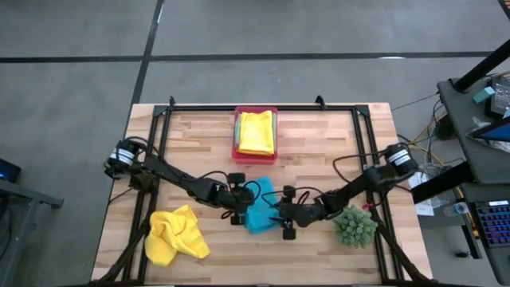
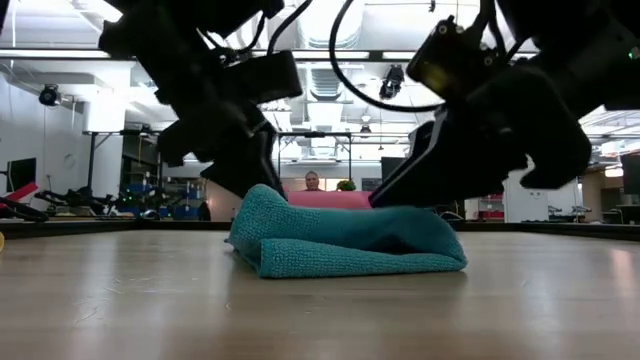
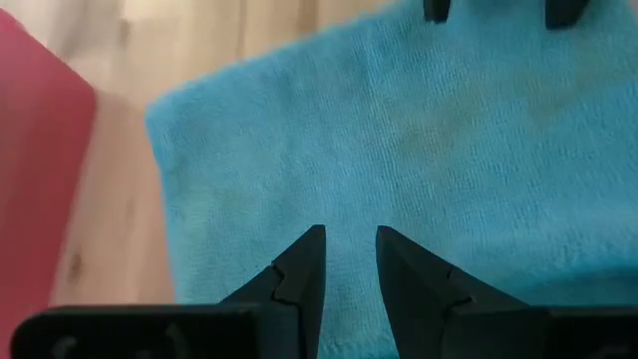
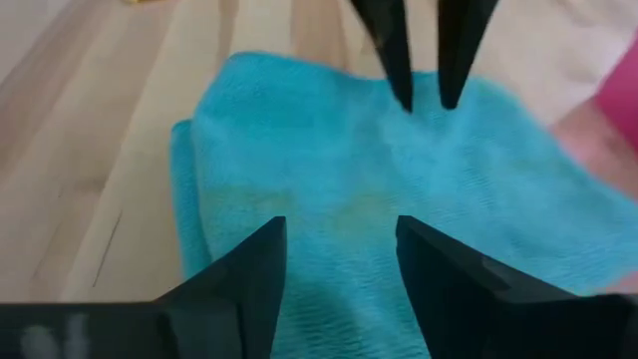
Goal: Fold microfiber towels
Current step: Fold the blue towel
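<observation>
Soft turquoise blue microfiber towel (image 1: pixel 260 210) lies folded over — left gripper (image 3: pixel 349 261) narrowly parted above one edge, right gripper (image 4: pixel 339 261) spread wide opposite, neither pinching cloth.

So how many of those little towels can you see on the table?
3 clearly: a turquoise towel between the two grippers, a crumpled yellow towel at the near left, and a folded yellow towel in the pink tray. More may lie under that one.

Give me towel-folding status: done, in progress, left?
Done: folded yellow towel lies atop others in the pink tray. In progress: turquoise towel, folded over, with left gripper and right gripper open above it. Left: crumpled yellow towel.
</observation>
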{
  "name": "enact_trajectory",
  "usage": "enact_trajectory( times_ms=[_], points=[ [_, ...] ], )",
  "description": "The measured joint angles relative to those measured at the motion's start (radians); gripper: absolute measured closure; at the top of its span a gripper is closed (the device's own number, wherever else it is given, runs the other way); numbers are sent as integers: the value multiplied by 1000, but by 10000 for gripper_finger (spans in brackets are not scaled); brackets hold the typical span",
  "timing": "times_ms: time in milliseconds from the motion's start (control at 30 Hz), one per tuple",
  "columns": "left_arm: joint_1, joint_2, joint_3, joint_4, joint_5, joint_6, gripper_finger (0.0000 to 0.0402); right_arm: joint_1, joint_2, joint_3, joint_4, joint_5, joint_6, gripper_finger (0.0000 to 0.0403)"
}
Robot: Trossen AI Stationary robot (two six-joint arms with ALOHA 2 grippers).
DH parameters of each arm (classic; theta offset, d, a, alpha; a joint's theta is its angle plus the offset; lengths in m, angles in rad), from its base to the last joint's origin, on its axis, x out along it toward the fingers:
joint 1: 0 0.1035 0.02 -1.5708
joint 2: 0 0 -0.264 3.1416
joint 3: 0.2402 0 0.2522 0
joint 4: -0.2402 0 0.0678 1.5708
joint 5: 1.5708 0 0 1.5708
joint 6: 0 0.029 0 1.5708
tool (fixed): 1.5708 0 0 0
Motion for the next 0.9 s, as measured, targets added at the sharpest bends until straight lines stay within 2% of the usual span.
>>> enact_trajectory(
  times_ms=[267, 533, 700, 900],
  points=[
    [-1, 1, -51, 0, 94, -51, 324, -7, 6, 1, -77, -57, 25, 294],
    [-5, 1, -71, 4, 100, -52, 324, -7, 2, 1, -177, -57, 65, 359],
    [-5, 1, -76, 4, 100, -52, 324, -7, 1, 2, -182, -57, 79, 378],
    [-6, -25, -76, -14, 105, -51, 324, -7, -1, 8, -183, -57, 72, 383]
  ],
)
